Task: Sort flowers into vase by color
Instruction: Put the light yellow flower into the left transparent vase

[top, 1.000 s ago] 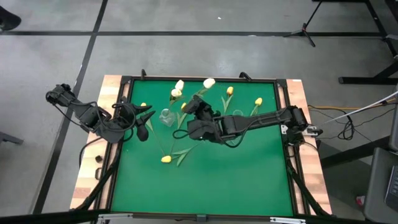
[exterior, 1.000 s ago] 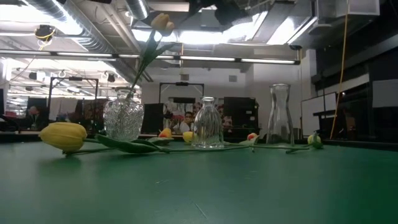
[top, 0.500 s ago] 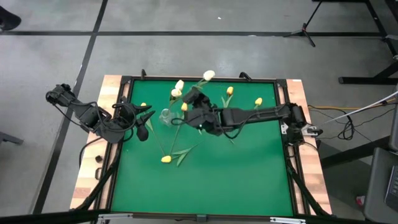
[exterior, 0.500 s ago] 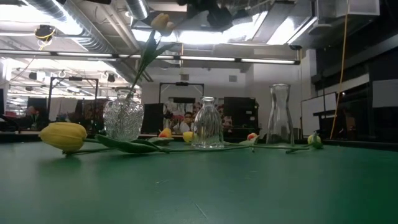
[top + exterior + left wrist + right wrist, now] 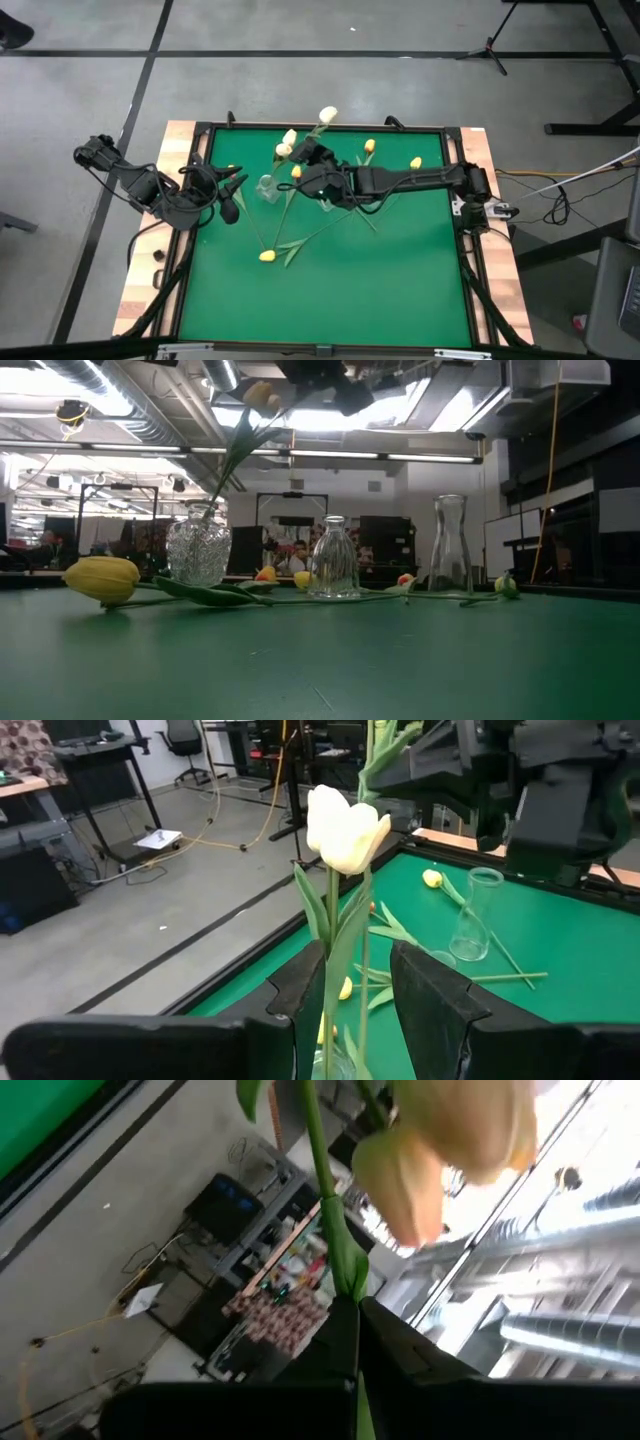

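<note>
My right gripper hangs above the far middle of the green mat, shut on a white tulip whose pale head stands beyond its fingertips. A faceted glass vase rests on its base on the mat to its left, with pale tulips standing in it. My left gripper waits open just left of this vase. Those tulips' stems show in the gap between its fingers. Yellow tulips lie flat on the mat. My right gripper pinches the white tulip's green stem between its two fingers, some way below the head. The stem runs on past the fingertips to the head. The tulip is lifted clear of the mat, and its head points toward the far edge.
A small bell-shaped bottle and a tall carafe stand near the faceted vase. A yellow tulip with long leaves lies on the near part of the mat. A black frame rims the mat.
My right gripper has carried the white tulip toward the far edge and slightly left. The tulip's head now reaches past the far rim of the mat. My left arm has kept still.
</note>
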